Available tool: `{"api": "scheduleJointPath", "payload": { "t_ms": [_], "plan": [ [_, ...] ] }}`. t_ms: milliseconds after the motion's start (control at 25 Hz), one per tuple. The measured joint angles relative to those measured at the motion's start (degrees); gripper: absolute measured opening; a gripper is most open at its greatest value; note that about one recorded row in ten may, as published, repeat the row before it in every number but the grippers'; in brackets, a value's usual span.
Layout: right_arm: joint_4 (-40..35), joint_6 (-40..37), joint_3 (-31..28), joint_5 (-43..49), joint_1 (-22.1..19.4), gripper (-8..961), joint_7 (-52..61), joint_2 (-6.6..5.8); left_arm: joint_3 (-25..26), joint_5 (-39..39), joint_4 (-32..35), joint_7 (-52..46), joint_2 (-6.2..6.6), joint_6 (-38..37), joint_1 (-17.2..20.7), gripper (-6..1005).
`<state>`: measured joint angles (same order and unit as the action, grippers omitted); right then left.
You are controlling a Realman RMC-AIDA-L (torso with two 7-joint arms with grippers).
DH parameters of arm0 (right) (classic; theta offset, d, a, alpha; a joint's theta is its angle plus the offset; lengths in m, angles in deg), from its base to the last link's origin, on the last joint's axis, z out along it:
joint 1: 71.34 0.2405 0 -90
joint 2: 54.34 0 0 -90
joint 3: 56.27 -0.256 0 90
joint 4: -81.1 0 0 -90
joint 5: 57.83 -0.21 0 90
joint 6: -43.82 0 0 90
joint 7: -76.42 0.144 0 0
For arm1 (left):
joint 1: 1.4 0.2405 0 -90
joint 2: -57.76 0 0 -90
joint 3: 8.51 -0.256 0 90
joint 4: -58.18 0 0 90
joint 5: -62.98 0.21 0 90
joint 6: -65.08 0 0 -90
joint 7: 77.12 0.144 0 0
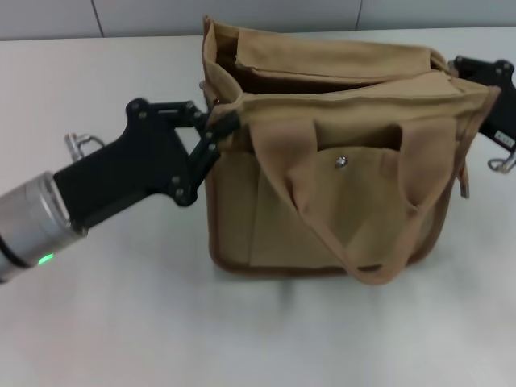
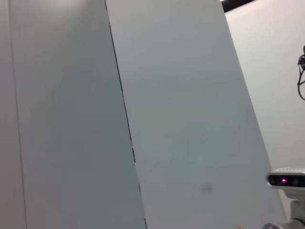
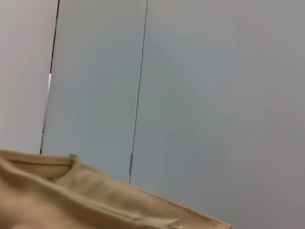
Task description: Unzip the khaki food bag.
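Boxy tan canvas khaki food bag (image 1: 322, 161) stands mid-table, top gaping. Left gripper (image 1: 219, 127) is pinched narrow on the bag's left top corner, probably the fabric edge, though that's hidden. Right gripper (image 1: 484, 76) sits at the right corner; can't tell its grip. Risk: pulling sideways tips or drags the bag.

A pale, matte white tabletop (image 1: 121, 322) fills the foreground, meeting a light grey panelled wall (image 1: 145, 16) at the far edge. Thin dark seams (image 2: 125, 114) divide the panels. A small grey camera unit with a purple light (image 2: 286, 180) sits near a plain white wall (image 2: 271, 71).
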<state>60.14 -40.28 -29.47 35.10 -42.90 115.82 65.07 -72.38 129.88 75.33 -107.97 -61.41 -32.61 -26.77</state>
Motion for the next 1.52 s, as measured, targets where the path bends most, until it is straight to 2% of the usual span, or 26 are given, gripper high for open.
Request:
{"api": "scheduleJointPath", "payload": {
  "t_ms": [160,400,520,720,840,960,1080,1120,1160,1280,1320,1520],
  "plan": [
    [-2.7,-0.3,0.0,0.0,0.6,61,3.2,-0.08,-0.1,-0.7,-0.8,0.2,0.0,-1.5,1.3,137],
    [-3.6,-1.1,-0.3,-0.1,-0.5,46,3.6,0.04,0.3,-0.9,-2.5,-1.5,0.0,-1.9,1.1,141],
    [-3.8,-4.2,-0.6,-1.9,-2.2,138,3.8,0.02,0.5,-1.1,-2.4,-2.3,0.12,-3.1,1.3,143],
    [-4.1,-9.7,-0.7,-11.3,-7.0,302,5.7,-0.22,0.9,-3.1,-1.9,-2.3,0.5,-7.0,2.6,367],
    [-4.2,-12.8,-0.7,-17.7,-10.1,405,7.6,-0.27,1.9,-5.2,-1.1,-2.3,0.64,-9.6,4.0,469],
    [-4.6,-18.0,-0.5,-19.7,-12.5,538,12.0,-0.48,2.5,-5.8,0.1,-3.2,0.79,-12.5,5.2,571],
    [-7.5,-25.3,1.7,-14.8,-14.5,656,15.5,-1.08,1.6,-3.1,3.8,-8.0,1.35,-14.0,5.9,670],
    [-11.0,-30.1,3.3,-7.5,-15.3,687,16.1,-1.33,0.9,1.5,6.3,-11.8,2.06,-14.3,6.0,702],
    [-11.0,-30.1,3.3,-7.5,-15.3,717,16.1,-1.33,0.9,1.5,6.3,-11.8,2.06,-14.3,6.0,735],
    [-15.5,-36.6,4.5,7.3,-15.4,808,16.6,-1.32,-0.7,11.0,9.7,-18.9,3.28,-15.3,5.2,834],
    [-15.9,-37.7,4.5,13.3,-15.0,838,16.7,-1.1,-1.1,13.8,10.6,-20.9,3.36,-15.4,5.0,836],
    [-15.0,-35.1,4.6,18.9,-14.3,845,16.7,-0.37,-1.0,20.6,11.8,-23.3,2.25,-13.9,4.5,846]
  ]
}}
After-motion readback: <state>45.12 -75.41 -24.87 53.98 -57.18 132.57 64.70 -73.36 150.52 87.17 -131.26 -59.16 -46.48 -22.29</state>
